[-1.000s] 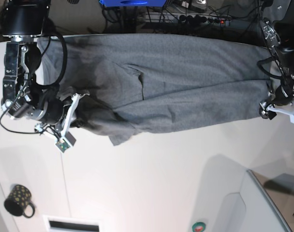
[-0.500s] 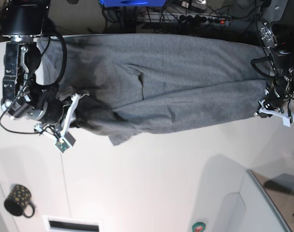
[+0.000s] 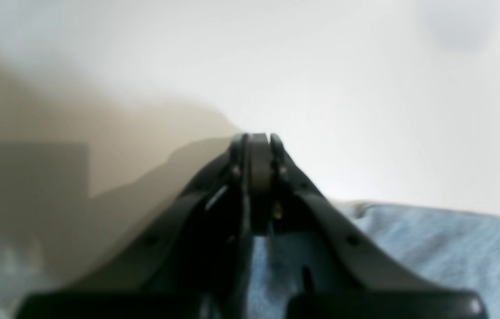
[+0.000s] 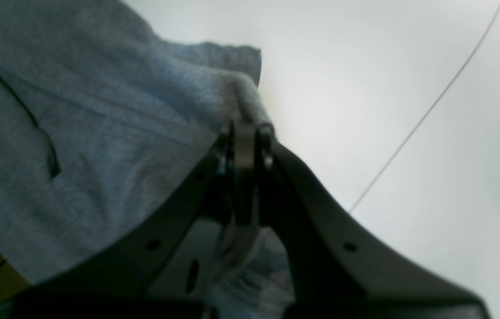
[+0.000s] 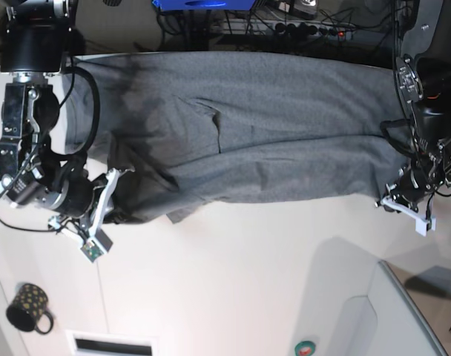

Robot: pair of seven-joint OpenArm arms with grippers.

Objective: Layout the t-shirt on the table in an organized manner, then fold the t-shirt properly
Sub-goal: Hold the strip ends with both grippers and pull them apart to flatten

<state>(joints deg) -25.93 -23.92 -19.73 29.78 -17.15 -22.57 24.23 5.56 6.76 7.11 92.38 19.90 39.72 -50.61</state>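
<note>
1. The t-shirt (image 5: pixel 270 126) is plain heather-grey soft fabric, stretched wide across the far part of the table (image 5: pixel 233 282), wrinkled, with a small pucker near its middle and a loose flap hanging at its near edge
2. One end of the shirt is bunched and pinched between the closed jaws of the right gripper (image 4: pixel 245 133), the cloth draping up and away from the tips
3. The opposite edge lies under and behind the closed jaws of the left gripper (image 3: pixel 258 146)
4. The table is smooth and white, with a thin dark seam line just beyond the right jaws
</note>
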